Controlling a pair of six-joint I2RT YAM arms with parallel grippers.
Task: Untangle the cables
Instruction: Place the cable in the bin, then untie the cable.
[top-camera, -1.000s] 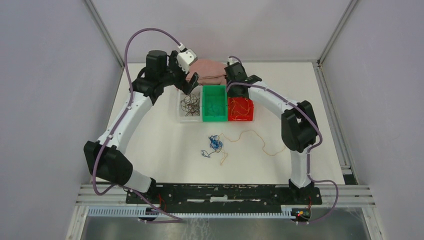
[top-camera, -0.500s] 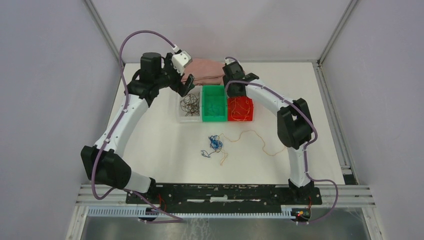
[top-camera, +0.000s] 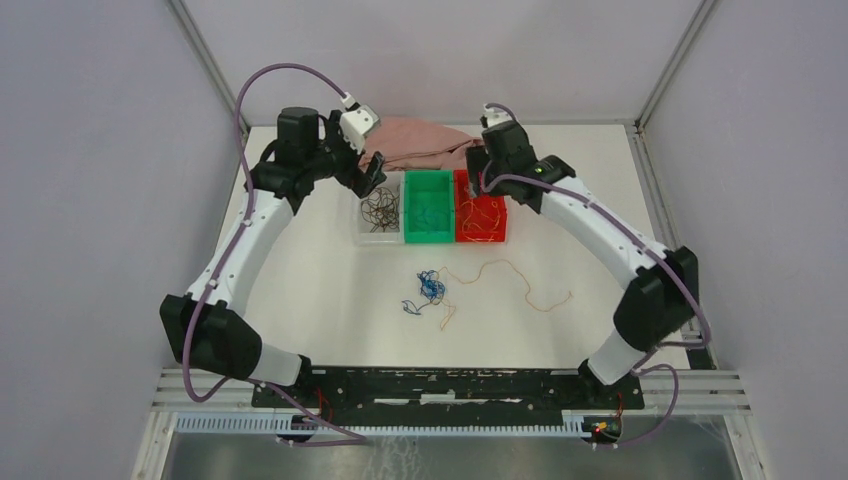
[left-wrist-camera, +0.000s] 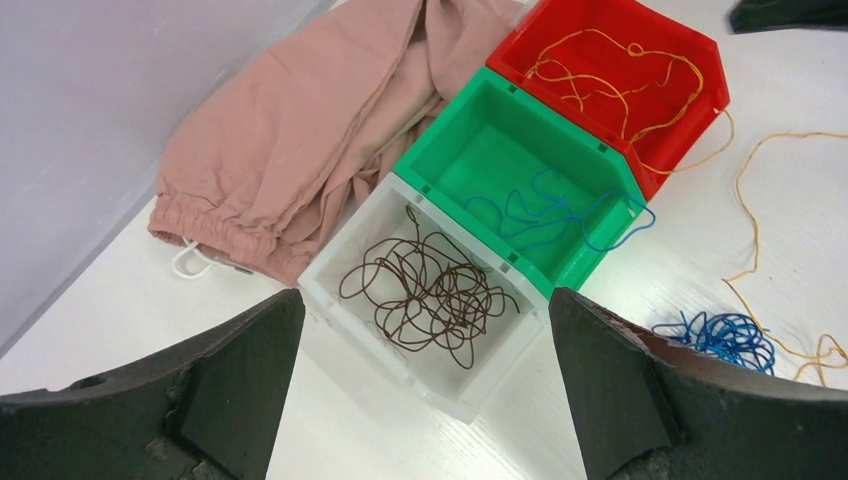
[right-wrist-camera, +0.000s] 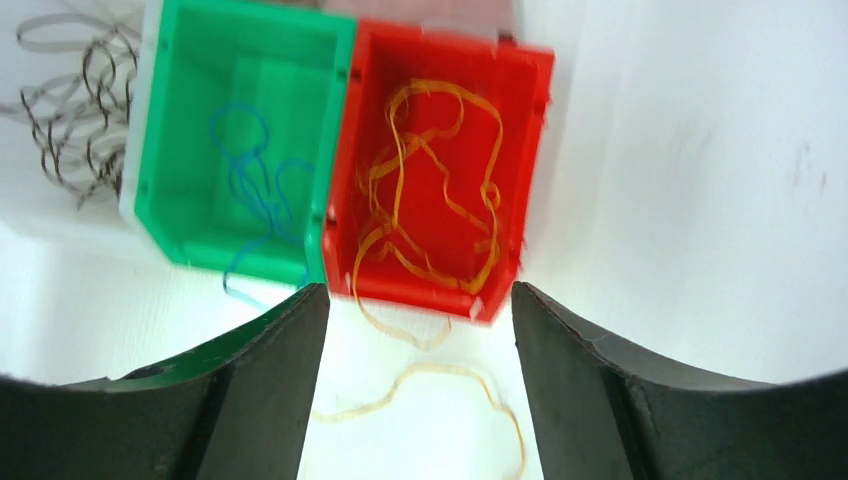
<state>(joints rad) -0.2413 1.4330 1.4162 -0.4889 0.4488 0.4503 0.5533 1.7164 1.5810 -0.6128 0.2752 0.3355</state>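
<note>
Left jaws: wide apart, nothing between them. They hang over the white bin (left-wrist-camera: 470, 390), which holds the brown wires (left-wrist-camera: 425, 295). This placement suits a drop into that bin or a pick from it; which is intended cannot be told.

Right jaws: apart and empty, above the near wall of the red bin (right-wrist-camera: 530, 170). The orange wires (right-wrist-camera: 440, 225) lie inside it, and one loop spills over the near wall onto the table (top-camera: 300, 290).

The green bin (left-wrist-camera: 470, 150) stands between the white and red bins, touching both. It holds a blue wire (left-wrist-camera: 545, 215), with one loop draped over its wall. The three bins form one row at the far middle of the table. Each holds a single colour, so the row appears to serve as a sorting station.

The unsorted cables lie near the bins, toward the arm bases. They are a small blue tangle (top-camera: 430, 288) and a long orange wire (top-camera: 500, 263) running right from it. Neither pair of jaws is near them. A pink cloth (left-wrist-camera: 300, 120) lies against the far side of the bins.

The left arm (top-camera: 250, 230) arches up the left side of the table, wrist bent toward the white bin. The right arm (top-camera: 600, 225) mirrors it on the right, elbow well out and wrist pitched down over the red bin.
</note>
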